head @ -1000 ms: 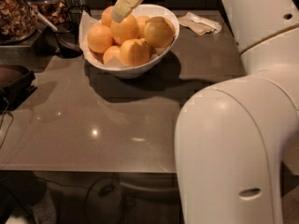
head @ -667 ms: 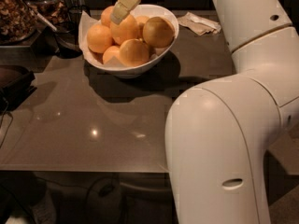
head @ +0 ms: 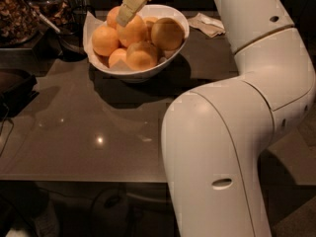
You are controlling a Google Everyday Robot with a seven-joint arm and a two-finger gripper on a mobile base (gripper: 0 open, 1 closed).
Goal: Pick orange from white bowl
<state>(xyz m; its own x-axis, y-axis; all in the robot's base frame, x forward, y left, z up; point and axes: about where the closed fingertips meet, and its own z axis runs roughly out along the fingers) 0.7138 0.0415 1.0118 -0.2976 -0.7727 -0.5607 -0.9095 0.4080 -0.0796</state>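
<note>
The white bowl [head: 159, 68] stands on the dark table at the top centre and holds several oranges. A large orange [head: 167, 33] lies on the right side, another [head: 105, 39] on the left, and one [head: 133, 32] in the middle. My gripper [head: 126, 13] reaches down from the top edge, over the bowl's back left. Its tip is at the top of the middle orange, between that one and a rear orange [head: 113, 15]. Its upper part is cut off by the top edge. My white arm fills the right side.
A crumpled napkin [head: 207, 23] lies right of the bowl. A glass jar of nuts [head: 14, 11] and a dark utensil [head: 59, 31] stand at the back left. A dark object [head: 15, 89] sits at the left edge. The table's front edge [head: 84, 180] runs across the lower left.
My arm's big lower link has swung left in the view. The gripper has sunk slightly toward the oranges. The bowl and oranges have not moved.
</note>
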